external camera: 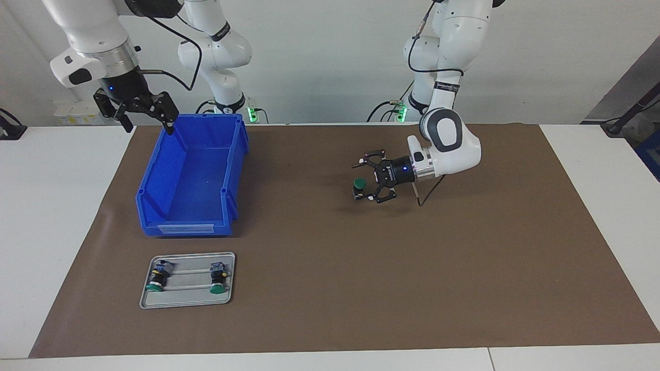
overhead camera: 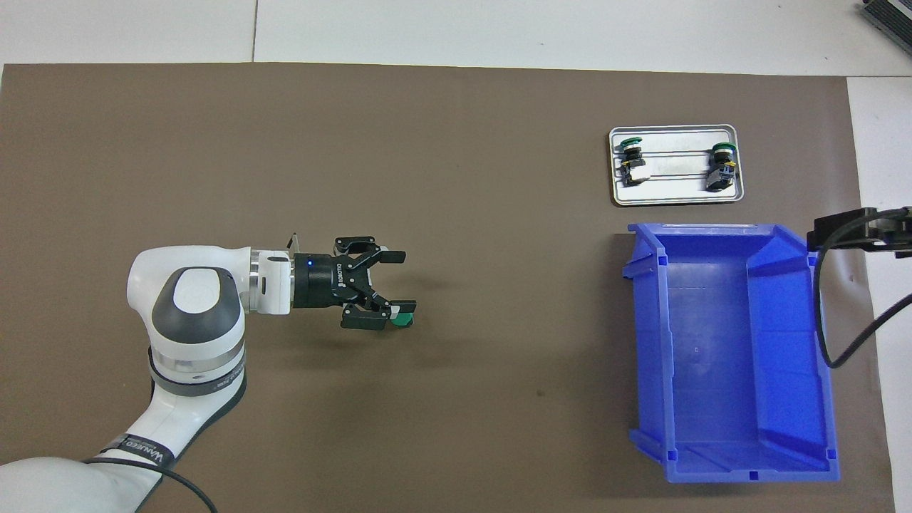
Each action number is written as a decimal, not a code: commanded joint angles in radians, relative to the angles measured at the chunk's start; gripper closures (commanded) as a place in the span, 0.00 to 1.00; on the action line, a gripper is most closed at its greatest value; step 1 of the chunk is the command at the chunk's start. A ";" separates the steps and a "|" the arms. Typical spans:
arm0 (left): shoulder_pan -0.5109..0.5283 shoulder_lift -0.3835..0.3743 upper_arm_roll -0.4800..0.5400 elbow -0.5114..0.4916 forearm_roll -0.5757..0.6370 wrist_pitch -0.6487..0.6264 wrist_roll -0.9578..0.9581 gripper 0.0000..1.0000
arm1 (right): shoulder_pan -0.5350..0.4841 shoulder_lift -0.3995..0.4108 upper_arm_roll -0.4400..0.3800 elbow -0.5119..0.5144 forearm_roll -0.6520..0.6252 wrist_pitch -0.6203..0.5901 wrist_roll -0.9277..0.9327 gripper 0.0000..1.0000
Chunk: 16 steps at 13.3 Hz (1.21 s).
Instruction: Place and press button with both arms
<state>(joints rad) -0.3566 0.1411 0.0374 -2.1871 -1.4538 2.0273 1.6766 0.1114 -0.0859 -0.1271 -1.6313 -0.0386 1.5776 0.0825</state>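
A green-capped button (external camera: 359,184) stands upright on the brown mat (external camera: 464,268), about mid-table. From above only an edge of the button (overhead camera: 405,320) shows, under one finger of my left gripper. My left gripper (external camera: 362,180) lies level just over the mat, open, one finger above the button without gripping it. From overhead, the left gripper (overhead camera: 401,281) sits slightly farther from the robots than the button. My right gripper (external camera: 148,126) hangs open and empty over the blue bin's corner, waiting; only part of the right gripper (overhead camera: 848,229) shows from above.
The blue bin (external camera: 185,226) stands toward the right arm's end, seen from above as the blue bin (overhead camera: 748,470). Farther from the robots lies a metal tray (external camera: 188,254), shown overhead as the tray (overhead camera: 673,129), holding two more green-capped buttons.
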 commanded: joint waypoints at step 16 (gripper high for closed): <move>-0.018 -0.278 -0.131 0.118 1.200 -0.048 -1.455 0.00 | -0.004 -0.015 -0.005 -0.010 0.025 -0.004 -0.026 0.00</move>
<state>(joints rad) -0.3636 -0.1344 -0.0711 -2.0852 -0.3484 2.0021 0.3048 0.1114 -0.0859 -0.1270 -1.6313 -0.0386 1.5776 0.0826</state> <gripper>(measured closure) 0.000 0.000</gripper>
